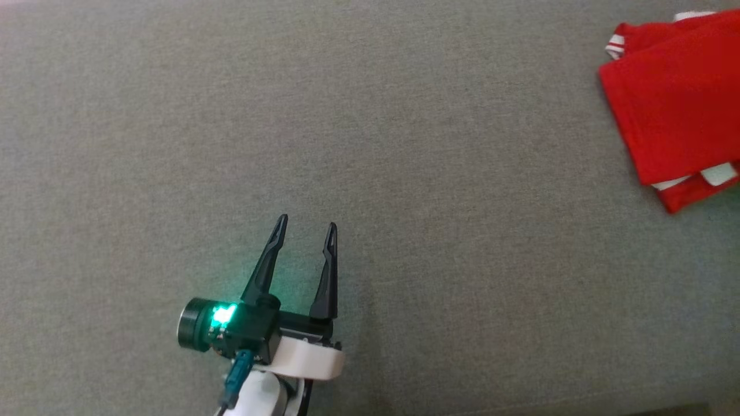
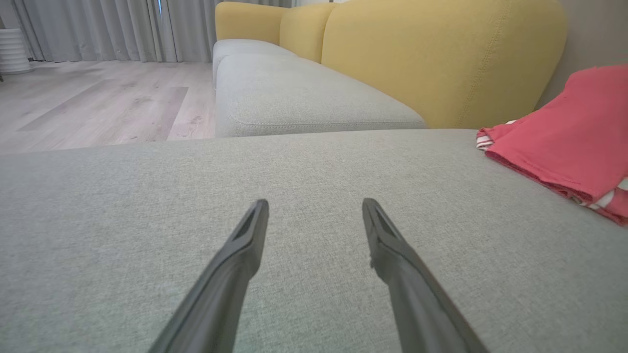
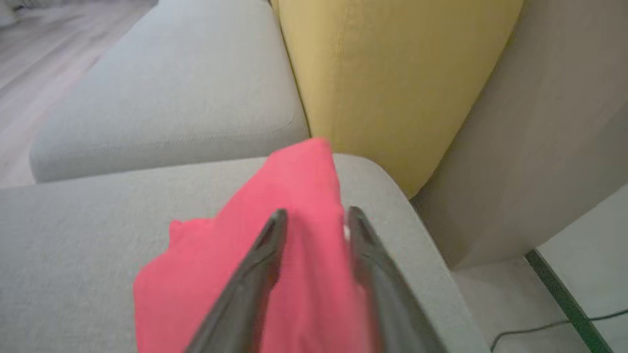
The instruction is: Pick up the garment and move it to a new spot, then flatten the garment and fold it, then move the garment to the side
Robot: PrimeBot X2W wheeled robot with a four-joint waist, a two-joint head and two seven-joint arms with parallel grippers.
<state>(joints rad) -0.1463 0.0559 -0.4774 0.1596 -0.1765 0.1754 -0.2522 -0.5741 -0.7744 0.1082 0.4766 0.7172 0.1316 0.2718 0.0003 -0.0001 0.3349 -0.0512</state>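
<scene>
The red garment (image 1: 676,110) with white striped trim lies folded at the far right of the grey seat cushion (image 1: 404,144). My left gripper (image 1: 307,222) is open low over the bare cushion, well to the left of the garment and apart from it. In the left wrist view its open fingertips (image 2: 315,203) hold nothing, and the garment (image 2: 564,137) lies off to the right. My right gripper (image 3: 317,212) hovers over the garment (image 3: 299,181), fingers apart, with red cloth showing between them.
A yellow backrest (image 2: 431,59) runs behind the cushions, with a second grey seat (image 2: 294,93) beyond. The wooden floor (image 2: 98,98) and grey curtains (image 2: 88,29) lie past the cushion's edge. A grey sofa arm (image 3: 539,147) and a floor cable (image 3: 554,326) sit beside the garment's corner.
</scene>
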